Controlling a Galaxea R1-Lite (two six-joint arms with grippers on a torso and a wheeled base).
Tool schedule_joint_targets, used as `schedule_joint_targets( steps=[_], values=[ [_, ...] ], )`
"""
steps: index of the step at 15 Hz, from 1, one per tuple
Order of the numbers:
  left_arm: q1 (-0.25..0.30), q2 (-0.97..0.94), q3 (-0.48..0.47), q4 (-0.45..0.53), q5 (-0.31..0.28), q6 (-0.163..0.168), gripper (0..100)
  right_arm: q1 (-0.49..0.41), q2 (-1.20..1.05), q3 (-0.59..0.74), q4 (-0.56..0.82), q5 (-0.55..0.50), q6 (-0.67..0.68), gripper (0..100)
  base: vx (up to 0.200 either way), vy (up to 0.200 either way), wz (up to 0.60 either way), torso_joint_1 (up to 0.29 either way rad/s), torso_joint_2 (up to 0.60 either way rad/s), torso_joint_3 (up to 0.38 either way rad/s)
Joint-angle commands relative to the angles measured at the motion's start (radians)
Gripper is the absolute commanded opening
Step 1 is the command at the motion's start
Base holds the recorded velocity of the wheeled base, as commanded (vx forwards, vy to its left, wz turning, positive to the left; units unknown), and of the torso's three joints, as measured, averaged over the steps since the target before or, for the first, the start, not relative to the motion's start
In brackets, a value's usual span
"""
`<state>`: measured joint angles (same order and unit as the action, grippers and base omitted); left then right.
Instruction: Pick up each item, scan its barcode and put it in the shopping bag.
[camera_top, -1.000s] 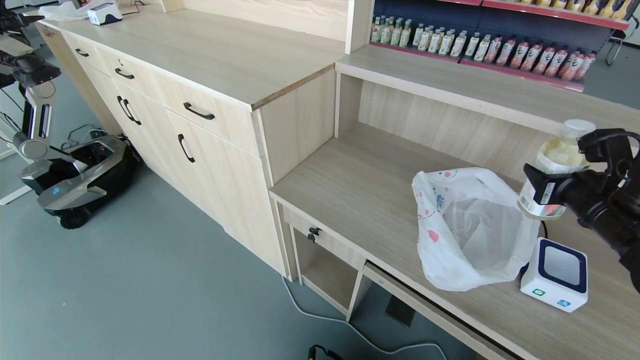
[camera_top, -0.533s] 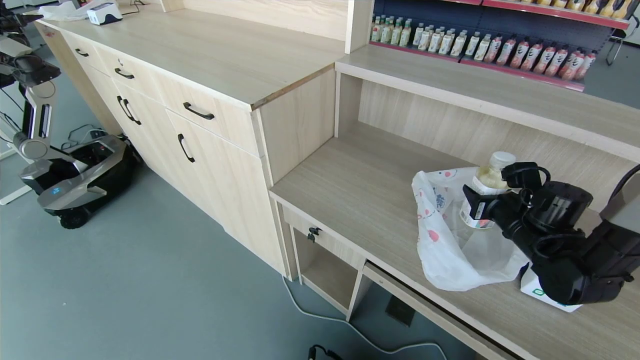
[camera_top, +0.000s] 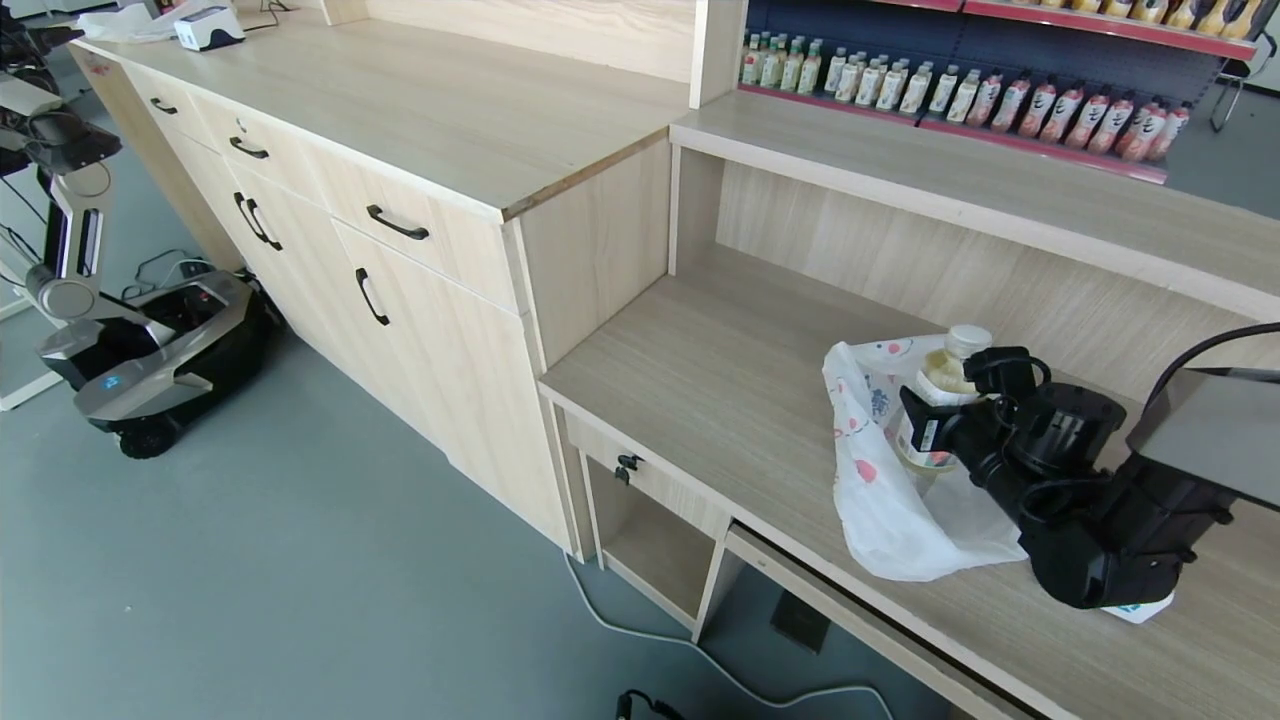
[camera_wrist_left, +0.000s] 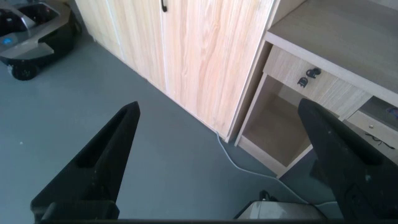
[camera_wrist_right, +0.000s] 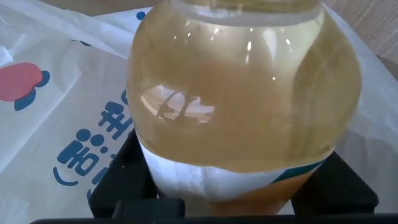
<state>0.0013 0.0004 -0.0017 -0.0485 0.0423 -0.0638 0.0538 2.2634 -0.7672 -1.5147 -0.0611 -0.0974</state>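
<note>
Bottle (camera_top: 945, 380): upright, clamped in right tool (camera_top: 928, 432) inside open shopping bag (camera_top: 880, 510), apparently for bagging; left tool (camera_wrist_left: 217, 109) apart, empty.

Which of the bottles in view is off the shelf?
The white-capped bottle of pale yellow drink, held by the right gripper inside the shopping bag; the other bottles stand in a row on the far shelf.

- shopping bag (camera_top: 878, 500), four o'clock in the head view: blue characters and red shapes printed on it, too crumpled to read.
- bottle (camera_top: 938, 392) inside it: white barcode label, no legible words.
- shelf bottles (camera_top: 960, 92), one o'clock: labels too small.
</note>
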Motion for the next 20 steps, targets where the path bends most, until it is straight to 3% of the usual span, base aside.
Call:
schedule_joint_targets(
  steps=[1, 2, 4, 6, 7, 9, 12, 16, 18, 20],
  values=[
    [0.0, 0.0, 0.0, -0.001, 0.001, -0.001, 100, -0.002, 0.004, 0.003, 0.011, 0.0, -0.001, 0, 0.0, 0.0, 0.0, 0.0, 0.0, 0.0],
    [0.0, 0.0, 0.0, -0.001, 0.001, -0.001, 100, -0.002, -0.013, 0.013, 0.011, 0.0, 0.002, 100, 0.0, 0.0, 0.0, 0.0, 0.0, 0.0],
    [0.0, 0.0, 0.0, -0.001, 0.001, -0.001, 100, 0.008, -0.12, 0.052, 0.024, -0.002, 0.001, 100, 0.0, 0.0, 0.0, 0.0, 0.0, 0.0],
    [0.0, 0.0, 0.0, -0.001, 0.001, -0.001, 100, 0.011, -0.324, 0.174, 0.05, -0.002, -0.022, 100, 0.0, 0.0, 0.0, 0.0, 0.0, 0.0],
    [0.0, 0.0, 0.0, -0.001, 0.001, -0.001, 100, 0.011, -0.449, 0.215, 0.113, -0.003, -0.024, 100, 0.0, 0.0, 0.0, 0.0, 0.0, 0.0],
    [0.0, 0.0, 0.0, -0.001, 0.001, -0.001, 100, -0.022, -0.805, 0.244, 0.433, -0.005, -0.042, 100, 0.0, 0.0, 0.0, 0.0, 0.0, 0.0],
    [0.0, 0.0, 0.0, -0.001, 0.001, -0.001, 100, -0.203, -1.142, 0.336, 0.766, -0.008, -0.176, 100, 0.0, 0.0, -0.2, 0.001, 0.0, 0.002],
    [0.0, 0.0, 0.0, -0.001, 0.001, -0.001, 100, -0.494, -1.314, 0.339, 1.065, -0.011, -0.174, 100, 0.0, 0.0, -0.6, 0.001, 0.0, -0.001],
    [0.0, 0.0, 0.0, -0.001, 0.001, -0.001, 100, -0.571, -1.323, 0.342, 1.148, -0.049, -0.165, 100, 0.0, 0.0, -0.6, -0.002, 0.0, 0.005],
    [0.0, 0.0, 0.0, -0.001, 0.001, -0.001, 100, -0.588, -1.289, 0.35, 1.208, -0.161, -0.134, 100, 0.0, 0.0, -0.6, 0.002, 0.0, 0.005]
  ],
)
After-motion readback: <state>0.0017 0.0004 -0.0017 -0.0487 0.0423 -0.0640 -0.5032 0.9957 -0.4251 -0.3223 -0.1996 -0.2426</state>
